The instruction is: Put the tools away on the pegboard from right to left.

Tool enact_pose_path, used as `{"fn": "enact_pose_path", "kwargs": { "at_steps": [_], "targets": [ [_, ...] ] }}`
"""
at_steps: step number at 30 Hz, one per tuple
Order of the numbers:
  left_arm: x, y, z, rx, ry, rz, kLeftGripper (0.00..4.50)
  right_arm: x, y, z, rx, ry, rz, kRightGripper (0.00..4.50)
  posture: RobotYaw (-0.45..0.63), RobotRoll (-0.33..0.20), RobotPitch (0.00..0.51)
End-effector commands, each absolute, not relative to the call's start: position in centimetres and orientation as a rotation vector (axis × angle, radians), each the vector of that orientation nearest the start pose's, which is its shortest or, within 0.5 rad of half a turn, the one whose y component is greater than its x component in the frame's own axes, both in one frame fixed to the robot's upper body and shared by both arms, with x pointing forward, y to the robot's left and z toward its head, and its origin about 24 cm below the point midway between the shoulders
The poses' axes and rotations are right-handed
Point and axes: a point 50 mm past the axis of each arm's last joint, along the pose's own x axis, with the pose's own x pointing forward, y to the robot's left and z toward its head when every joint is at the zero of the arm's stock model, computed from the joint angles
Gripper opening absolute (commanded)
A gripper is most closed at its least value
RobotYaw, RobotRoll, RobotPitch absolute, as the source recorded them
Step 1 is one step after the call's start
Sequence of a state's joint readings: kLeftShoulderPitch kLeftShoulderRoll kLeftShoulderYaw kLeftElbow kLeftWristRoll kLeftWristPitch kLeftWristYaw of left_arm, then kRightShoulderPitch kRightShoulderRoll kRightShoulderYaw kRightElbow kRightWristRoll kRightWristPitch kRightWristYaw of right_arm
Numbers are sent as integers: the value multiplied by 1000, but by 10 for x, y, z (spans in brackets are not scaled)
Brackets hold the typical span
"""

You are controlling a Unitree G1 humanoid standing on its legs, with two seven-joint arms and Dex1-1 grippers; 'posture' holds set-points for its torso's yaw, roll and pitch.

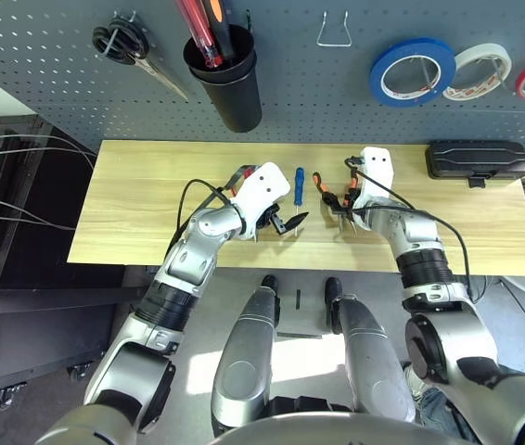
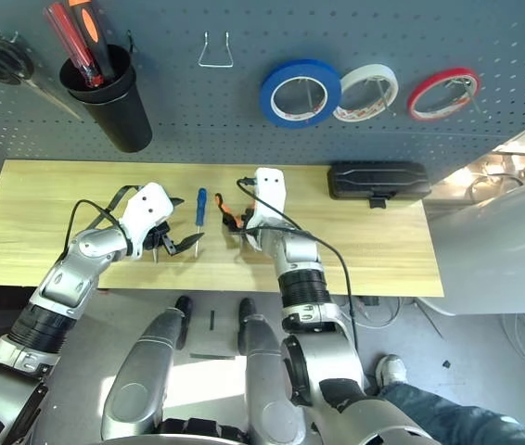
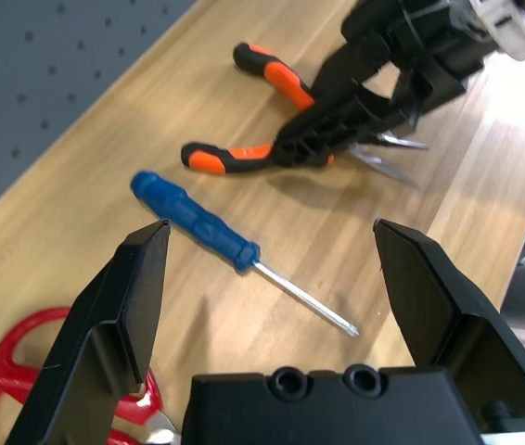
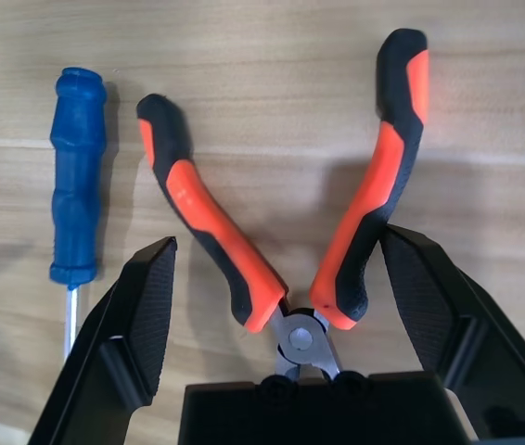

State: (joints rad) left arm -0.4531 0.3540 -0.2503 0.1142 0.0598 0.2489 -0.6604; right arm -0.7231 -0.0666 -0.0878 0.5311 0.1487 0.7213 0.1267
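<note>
The needle-nose pliers (image 4: 281,232) lay flat on the wooden bench (image 1: 133,199), orange-and-black handles splayed toward the pegboard (image 1: 300,83), steel nose toward the robot. The right end effector (image 4: 281,306) straddled them with fingers spread, gripping nothing. The left end effector (image 3: 281,306) gaped near the blue-handled screwdriver (image 3: 198,227).

Both head views look steeply down from above the robot's shoulders onto the light wooden desk (image 1: 151,199), with the dark grey-blue perforated pegboard (image 1: 49,83) across the top of the frame. The left wrist view sits close and low over the desk, facing past the small blue-handled screwdriver (image 3: 198,222) toward the right end effector (image 3: 364,102). The right wrist view looks straight down, very near, on the orange-and-black-handled needle-nose pliers (image 4: 216,236); both wrist views share these two tools.
</note>
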Motion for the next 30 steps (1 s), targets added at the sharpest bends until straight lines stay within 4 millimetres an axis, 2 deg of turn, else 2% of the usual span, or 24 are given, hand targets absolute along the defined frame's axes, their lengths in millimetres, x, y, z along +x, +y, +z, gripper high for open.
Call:
{"fn": "enact_pose_path", "kwargs": {
  "at_steps": [1,2,6,14,19,22,24,27,30],
  "targets": [
    [307,115,90,505,136,-862,4500,351,-119,47,45,664,230,3520,210,0,456],
    [307,115,90,503,136,-861,4500,351,-120,46,32,669,232,3109,210,0,456],
    [307,114,90,498,137,-860,4500,349,-124,42,-11,690,242,1945,208,0,451],
    [309,114,91,489,127,-852,4500,350,-135,42,-52,694,243,1875,201,0,445],
    [311,113,100,466,60,-827,4500,353,-142,66,-64,564,288,1866,194,0,441],
    [312,112,108,417,-31,-800,4500,348,-147,86,-111,420,350,1730,192,0,440],
    [314,113,121,315,-162,-742,4500,338,-151,107,-156,265,428,1254,162,0,435],
    [312,113,129,274,-273,-721,4500,326,-155,122,-204,155,479,148,150,0,433],
    [310,112,129,272,-321,-734,4500,318,-161,129,-230,104,492,62,132,0,427]
  ]
}}
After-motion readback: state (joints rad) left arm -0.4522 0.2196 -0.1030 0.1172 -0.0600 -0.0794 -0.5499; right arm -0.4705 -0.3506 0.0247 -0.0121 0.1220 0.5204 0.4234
